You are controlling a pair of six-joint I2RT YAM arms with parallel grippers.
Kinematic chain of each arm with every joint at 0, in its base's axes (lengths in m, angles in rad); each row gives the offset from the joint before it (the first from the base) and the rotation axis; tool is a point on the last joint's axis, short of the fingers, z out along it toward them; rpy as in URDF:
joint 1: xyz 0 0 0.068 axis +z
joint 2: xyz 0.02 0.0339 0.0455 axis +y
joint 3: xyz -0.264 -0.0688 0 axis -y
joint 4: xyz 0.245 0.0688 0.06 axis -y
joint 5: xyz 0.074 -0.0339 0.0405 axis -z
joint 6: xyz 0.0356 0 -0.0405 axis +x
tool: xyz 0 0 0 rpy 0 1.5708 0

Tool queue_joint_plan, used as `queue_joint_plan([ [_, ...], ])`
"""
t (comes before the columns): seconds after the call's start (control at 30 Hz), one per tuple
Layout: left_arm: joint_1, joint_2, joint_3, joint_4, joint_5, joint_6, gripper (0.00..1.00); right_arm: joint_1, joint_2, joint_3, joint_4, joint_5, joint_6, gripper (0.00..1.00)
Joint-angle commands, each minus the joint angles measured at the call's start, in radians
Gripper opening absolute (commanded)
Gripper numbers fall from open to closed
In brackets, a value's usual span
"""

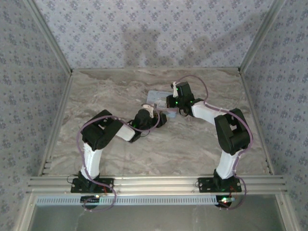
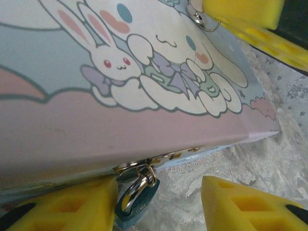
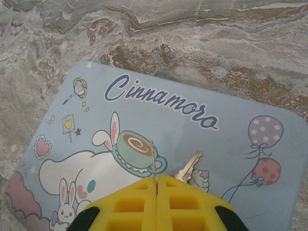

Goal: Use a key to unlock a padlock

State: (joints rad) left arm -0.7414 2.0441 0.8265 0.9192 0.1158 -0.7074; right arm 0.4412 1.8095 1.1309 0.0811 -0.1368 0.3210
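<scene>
Over the middle of the marble worktop, seen from above, both arms reach inward and meet at a light-blue tin. The left hand is at the tin's near edge and the right hand is over its right part. How wide either one stands cannot be told from this height.

From the left wrist, the padlock, small and dark teal, hangs by its silver shackle from a gold hasp on the tin's front edge. The left hand is partly open around it. One yellow finger sits right against the padlock, and the other stands clear of it across bare worktop. Up in the corner, the right hand's fingers hover over the lid with a small key ring below them.

From the right wrist, the right hand is pinched fully together on the thin key ring, seen edge-on at the seam. The silver key pokes out just beside it, above the tin's cartoon lid.
</scene>
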Motion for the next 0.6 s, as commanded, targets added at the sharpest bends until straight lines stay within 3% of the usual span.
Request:
queue_joint_plan([
  [0.0, 0.001, 0.08, -0.001, -0.255, 0.018, 0.002, 0.48, -0.004, -0.006, -0.011, -0.061, 0.017, 0.009, 0.0],
  [0.2, -0.001, 0.083, -0.017, -0.227, 0.058, -0.022, 0.41, -0.007, -0.006, -0.012, -0.058, 0.018, 0.007, 0.0],
  [0.4, -0.014, 0.073, -0.047, -0.204, 0.056, -0.038, 0.54, -0.01, -0.007, -0.02, -0.051, 0.02, 0.01, 0.0],
  [0.57, -0.016, 0.077, -0.041, -0.214, 0.068, -0.044, 0.47, -0.009, -0.01, -0.027, -0.048, 0.022, 0.011, 0.0],
])
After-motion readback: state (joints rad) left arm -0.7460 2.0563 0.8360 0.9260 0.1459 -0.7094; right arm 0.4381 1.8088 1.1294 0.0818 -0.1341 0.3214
